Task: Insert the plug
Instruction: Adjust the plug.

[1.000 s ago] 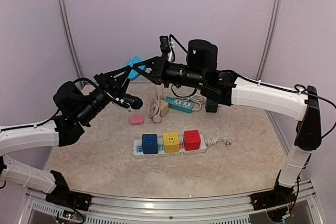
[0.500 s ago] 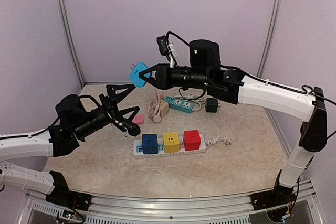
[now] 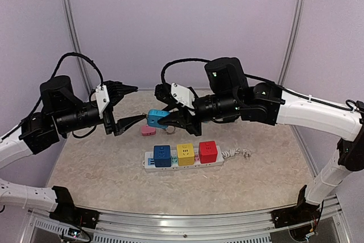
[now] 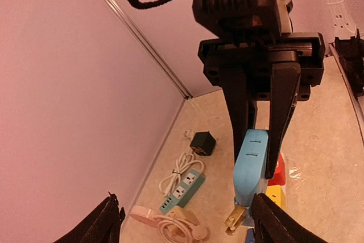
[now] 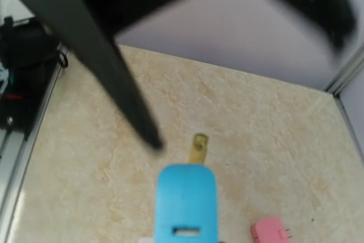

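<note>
Above the middle of the bench (image 3: pixel 96 169), off the surface: blue plug adapter (image 3: pixel 154 119), clamped between the right fingers (image 4: pixel 281 118), brass prong end toward the left arm. Left fingers (image 3: pixel 126 122) spread wide, holding nothing, just left of the adapter, not touching it. White power strip (image 3: pixel 182 164) with blue, yellow and red cubes lies nearer on the bench. Pink plug (image 3: pixel 148 131) lies just beyond the strip.
</note>
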Controlling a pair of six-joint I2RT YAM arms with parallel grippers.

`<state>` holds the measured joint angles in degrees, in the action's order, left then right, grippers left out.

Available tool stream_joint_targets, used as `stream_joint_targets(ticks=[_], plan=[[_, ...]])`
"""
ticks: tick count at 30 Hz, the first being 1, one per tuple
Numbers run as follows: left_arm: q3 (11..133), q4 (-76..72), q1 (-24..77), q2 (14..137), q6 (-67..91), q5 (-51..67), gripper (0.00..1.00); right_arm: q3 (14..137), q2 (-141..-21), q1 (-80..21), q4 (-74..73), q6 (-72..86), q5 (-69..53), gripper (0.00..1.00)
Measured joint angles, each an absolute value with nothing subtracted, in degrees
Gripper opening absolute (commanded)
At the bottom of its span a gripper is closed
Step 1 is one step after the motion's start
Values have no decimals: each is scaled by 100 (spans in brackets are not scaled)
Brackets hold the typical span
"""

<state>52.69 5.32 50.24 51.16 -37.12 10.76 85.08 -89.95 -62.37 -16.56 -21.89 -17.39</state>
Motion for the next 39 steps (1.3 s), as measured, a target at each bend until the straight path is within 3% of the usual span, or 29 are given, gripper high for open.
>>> stream_joint_targets(ticks=[4, 6, 17, 21, 25, 26, 28, 29, 31, 35, 39], plan=[[5277, 952, 5026, 5360, -3063, 1232, 86, 8523, -8989, -6318, -1693, -2600, -1691, 0], [5277, 1085, 5043, 5404, -2950, 1310, 86, 8530, -8989, -6329, -1693, -2727, -1662, 0], [5356, 1205, 5417, 5592, -3267, 1284, 29, 8556, -8980, -6530, -1697, -3094, -1557, 0], [5358, 1212, 5474, 5625, -3365, 1275, 0, 8556, -8925, -6556, -1697, -3133, -1516, 0], [5365, 1219, 5527, 5627, -3461, 1317, 0, 8556, -8860, -6565, -1815, -3251, -1542, 0], [5365, 1205, 5531, 5627, -3461, 1319, 0, 8556, -8849, -6565, -1817, -3253, -1538, 11], [5365, 1162, 5540, 5625, -3463, 1319, 0, 8525, -8812, -6580, -1791, -3249, -1518, 54], [5365, 1120, 5551, 5625, -3459, 1326, 0, 8455, -8761, -6584, -1712, -3216, -1505, 69], [5360, 1022, 5559, 5612, -3452, 1253, 0, 8219, -8565, -6589, -1474, -3063, -1461, 85], [5341, 644, 5544, 5531, -3363, 1157, 0, 7679, -8016, -6523, -869, -2635, -1559, 91], [5330, 239, 5544, 5430, -3155, 1181, 0, 7465, -7846, -6309, -95, -1905, -1986, 81]])
